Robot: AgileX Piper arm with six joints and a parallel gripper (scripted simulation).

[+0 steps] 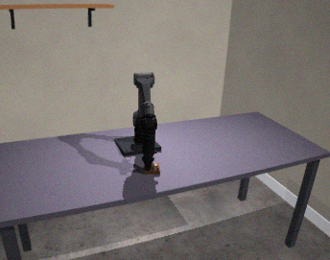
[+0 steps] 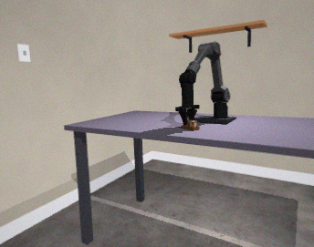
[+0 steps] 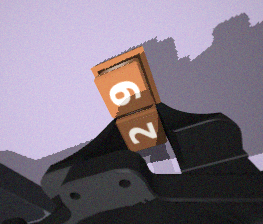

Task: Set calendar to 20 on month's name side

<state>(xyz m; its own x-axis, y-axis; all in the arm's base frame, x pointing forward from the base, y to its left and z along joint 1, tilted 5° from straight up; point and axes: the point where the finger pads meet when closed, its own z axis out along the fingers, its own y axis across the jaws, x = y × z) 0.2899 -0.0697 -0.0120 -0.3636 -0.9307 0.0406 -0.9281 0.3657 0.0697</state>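
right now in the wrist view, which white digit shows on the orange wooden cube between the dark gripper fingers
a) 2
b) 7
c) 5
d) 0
a: the orange wooden cube clamped in the dark gripper shows a white 2 on its visible face, while the orange cube beyond it shows a digit that reads as a 6 or 9.
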